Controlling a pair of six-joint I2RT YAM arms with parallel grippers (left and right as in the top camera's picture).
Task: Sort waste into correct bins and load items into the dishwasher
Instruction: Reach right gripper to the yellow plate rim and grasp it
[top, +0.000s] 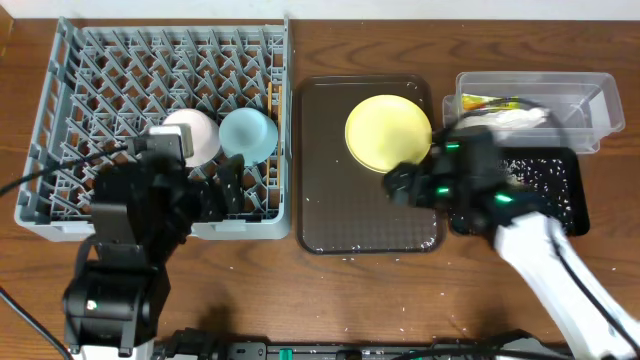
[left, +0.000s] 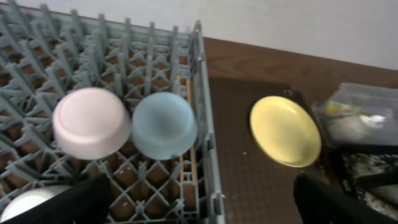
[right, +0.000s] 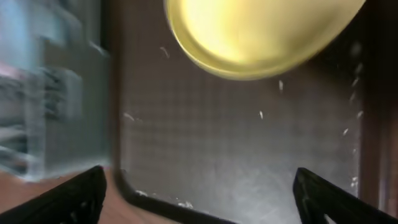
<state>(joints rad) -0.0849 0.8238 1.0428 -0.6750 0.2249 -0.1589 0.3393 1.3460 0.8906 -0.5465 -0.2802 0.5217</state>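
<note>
The grey dish rack (top: 60, 120) holds an upturned white bowl (top: 197, 135), a light blue bowl (top: 249, 133), chopsticks (left: 187, 163) and a white cup (left: 25, 203). The yellow plate (top: 388, 131) lies on the dark brown tray (top: 330, 215). My left gripper (top: 226, 192) hangs open and empty over the rack's front right part (left: 202, 205). My right gripper (top: 402, 186) is open and empty just in front of the plate (right: 261, 31), above the brown tray (right: 199, 199). The clear tub (top: 590, 100) holds the white napkin (top: 520, 118) and the green-and-yellow wrapper (top: 487, 102). The black tray (top: 570, 195) holds rice scraps (top: 540, 170).
A few rice grains (right: 183, 203) lie scattered on the brown tray near its front edge. The rack's raised wall (left: 208, 124) stands between the bowls and the brown tray. The right arm (top: 560, 270) reaches in from the front right over the black tray.
</note>
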